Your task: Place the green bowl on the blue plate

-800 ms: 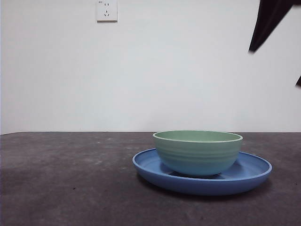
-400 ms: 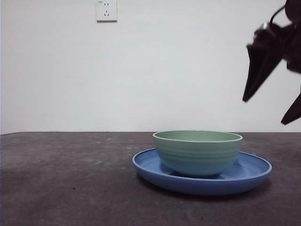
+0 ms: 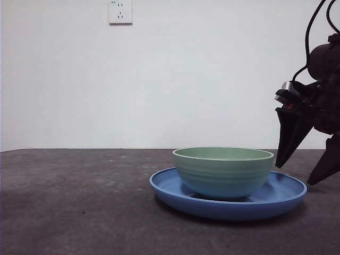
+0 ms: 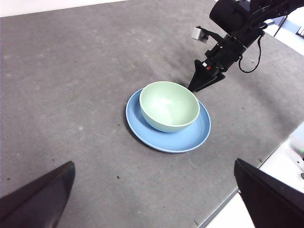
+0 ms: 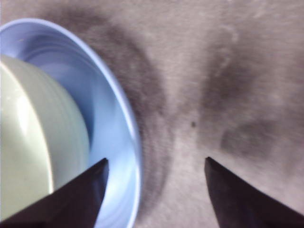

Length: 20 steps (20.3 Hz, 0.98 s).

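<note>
Mint-green and faintly ridged, the round green bowl already sits upright inside the wide, shallow, glossy blue plate, resting on the plate's floor a little off its middle, so you can count the placing itself as done. From the left wrist view you can check this: the bowl is ringed by the blue rim all the way round, and nothing is gripping either piece.

Your right gripper is down low just beside the plate's edge, on the side away from the wall socket. Its two black jaws stand well apart and hold nothing; in the right wrist view they straddle the plate's rim and the bare dark grey table, with the bowl's wall close by. I cannot tell whether one jaw tip touches the plate.

Your left gripper hangs high over the table, jaws wide apart and empty, well away from the dishes.

What seems left for you is to close the right gripper on the plate's rim and shift the plate slightly, then let go and lift the right arm clear
</note>
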Each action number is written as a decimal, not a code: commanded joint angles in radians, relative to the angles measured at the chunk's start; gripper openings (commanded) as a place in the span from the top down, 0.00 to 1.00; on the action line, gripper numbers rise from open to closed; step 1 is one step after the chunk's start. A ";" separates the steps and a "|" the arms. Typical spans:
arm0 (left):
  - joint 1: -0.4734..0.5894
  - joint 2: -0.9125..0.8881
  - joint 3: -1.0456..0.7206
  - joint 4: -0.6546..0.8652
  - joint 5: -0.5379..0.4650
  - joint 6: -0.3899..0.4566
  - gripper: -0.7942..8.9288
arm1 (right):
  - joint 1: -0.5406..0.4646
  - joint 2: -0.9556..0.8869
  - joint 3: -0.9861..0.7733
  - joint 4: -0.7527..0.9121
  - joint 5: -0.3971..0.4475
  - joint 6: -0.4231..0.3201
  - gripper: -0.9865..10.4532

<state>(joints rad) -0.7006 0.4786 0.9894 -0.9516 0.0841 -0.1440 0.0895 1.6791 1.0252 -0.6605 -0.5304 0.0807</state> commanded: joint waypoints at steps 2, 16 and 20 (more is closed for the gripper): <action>-0.004 0.007 0.012 0.009 0.001 0.000 0.30 | 0.017 0.049 0.015 0.021 -0.019 -0.014 0.70; -0.004 0.007 0.012 0.009 0.001 0.000 0.30 | 0.061 0.062 0.015 0.006 0.034 -0.002 0.91; -0.004 0.007 0.012 0.009 0.001 0.000 0.30 | 0.072 0.062 0.020 0.010 0.034 0.013 0.91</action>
<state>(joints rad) -0.6998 0.4786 0.9894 -0.9516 0.0841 -0.1440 0.1566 1.7229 1.0271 -0.6518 -0.4976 0.0856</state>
